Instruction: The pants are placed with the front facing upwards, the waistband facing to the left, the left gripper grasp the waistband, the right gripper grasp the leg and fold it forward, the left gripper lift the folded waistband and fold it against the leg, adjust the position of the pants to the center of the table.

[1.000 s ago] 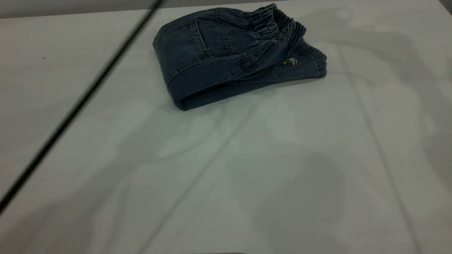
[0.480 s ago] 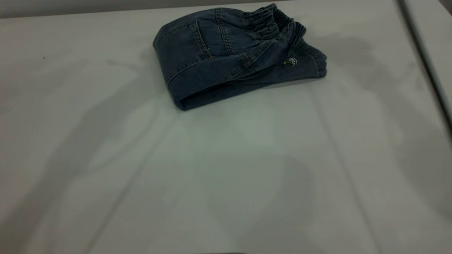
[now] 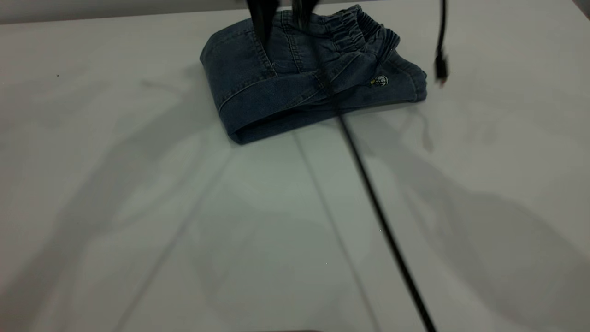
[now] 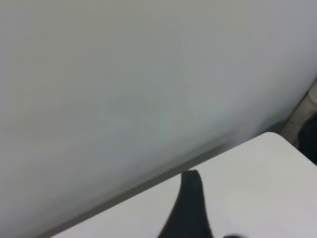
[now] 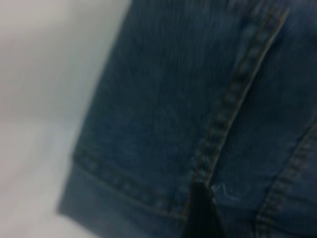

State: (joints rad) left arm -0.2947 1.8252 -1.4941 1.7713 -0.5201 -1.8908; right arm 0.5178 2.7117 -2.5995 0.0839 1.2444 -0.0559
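The pants (image 3: 295, 78) lie folded into a thick, rounded bundle at the far middle of the table (image 3: 138, 207), a wide, smooth, pale grey top crossed by soft shadows. We see dark blue denim with raised seams and a broad turned hem along the near edge of the bundle. In the right wrist view, that same cloth (image 5: 173, 99) shows a fine weave and lines of tan stitching. The waistband (image 3: 364, 25) sits on top toward the far right, gathered into many small pleats. Below it, the leg (image 3: 405, 85) sticks out flat on the table and bears a small pale print (image 3: 379, 81). The right gripper (image 3: 282, 30) hangs over the far side of the bundle, its two black fingers set well apart with denim between them and nothing clasped. A thin black cable (image 3: 382, 221) runs slantwise across the near table, and another short length (image 3: 441, 50) dangles beside the leg. The left gripper (image 4: 208, 228) is away from the pants and shows only one black finger (image 4: 190, 198) over a pale surface, so we cannot tell how its jaws stand.
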